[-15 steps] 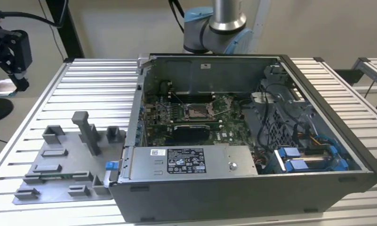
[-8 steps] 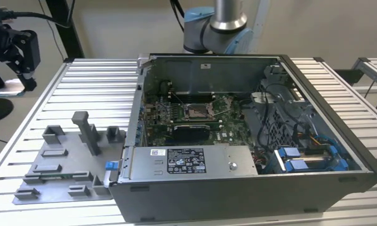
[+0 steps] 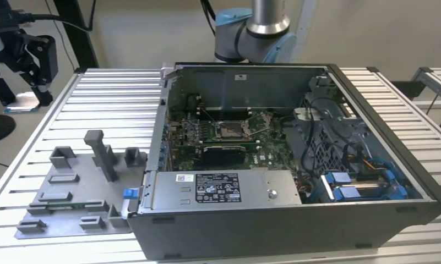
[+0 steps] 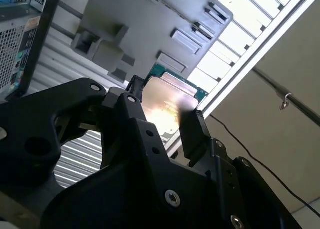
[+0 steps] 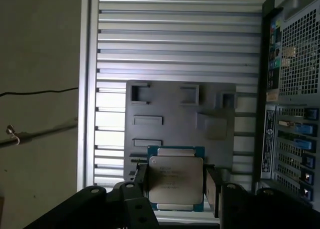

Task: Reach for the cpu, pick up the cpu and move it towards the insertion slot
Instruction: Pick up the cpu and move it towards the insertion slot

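**Item 1.** Small, thin, square cpu [image 5: 176, 180] with a silvery metal lid on a green board rim. It is held flat and lifted clear of the surfaces below, with its lid facing the camera in both wrist views.

**Item 2.** Black metal gripper [image 5: 177, 186]. Its two flat fingers [image 5: 141, 181] are closed to a narrow gap equal to the chip's width. One finger presses each of two opposite edges of the cpu, and nothing else is touched. In the exterior view the gripper hangs at the exterior view's left, near the table's edge.

**Item 3.** Flat grey plastic fixture plate [image 5: 175, 111] with raised blocks and shallow rectangular recesses. It lies under and beyond the held cpu, not touching it.

**Item 4.** Table of pale ribbed metal slats [image 3: 110, 104], carrying the plate and the case.

**Item 5.** Open dark grey computer case [image 3: 279, 225], lying on its side just beside the plate.

**Item 6.** Green motherboard [image 3: 268, 157], on the floor of the case.

**Item 7.** Square insertion slot [image 3: 231, 130] with a silver metal frame around a dark centre. It sits on the motherboard with thin wire levers standing beside it. The slot is unoccupied and well apart from the cpu.
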Action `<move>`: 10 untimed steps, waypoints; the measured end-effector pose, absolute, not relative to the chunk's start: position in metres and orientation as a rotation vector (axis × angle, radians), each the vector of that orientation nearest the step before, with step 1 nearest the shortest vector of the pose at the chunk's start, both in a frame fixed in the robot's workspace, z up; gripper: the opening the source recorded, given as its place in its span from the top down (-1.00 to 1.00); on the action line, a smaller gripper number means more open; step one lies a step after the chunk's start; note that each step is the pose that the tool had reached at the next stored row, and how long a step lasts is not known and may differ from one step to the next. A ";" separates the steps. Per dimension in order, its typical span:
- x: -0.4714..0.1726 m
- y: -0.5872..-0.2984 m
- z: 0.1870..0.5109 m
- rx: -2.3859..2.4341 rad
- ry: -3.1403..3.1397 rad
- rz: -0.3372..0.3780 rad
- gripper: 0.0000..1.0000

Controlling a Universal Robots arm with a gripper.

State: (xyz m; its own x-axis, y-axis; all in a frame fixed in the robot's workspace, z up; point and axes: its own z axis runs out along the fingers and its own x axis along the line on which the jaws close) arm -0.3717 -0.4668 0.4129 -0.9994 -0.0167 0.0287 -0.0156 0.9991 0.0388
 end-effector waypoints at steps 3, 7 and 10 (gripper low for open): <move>-0.365 -0.467 0.413 0.025 -3.112 -0.060 1.00; -0.357 -0.467 0.413 0.025 -3.111 -0.060 1.00; -0.352 -0.467 0.413 0.025 -3.110 -0.060 1.00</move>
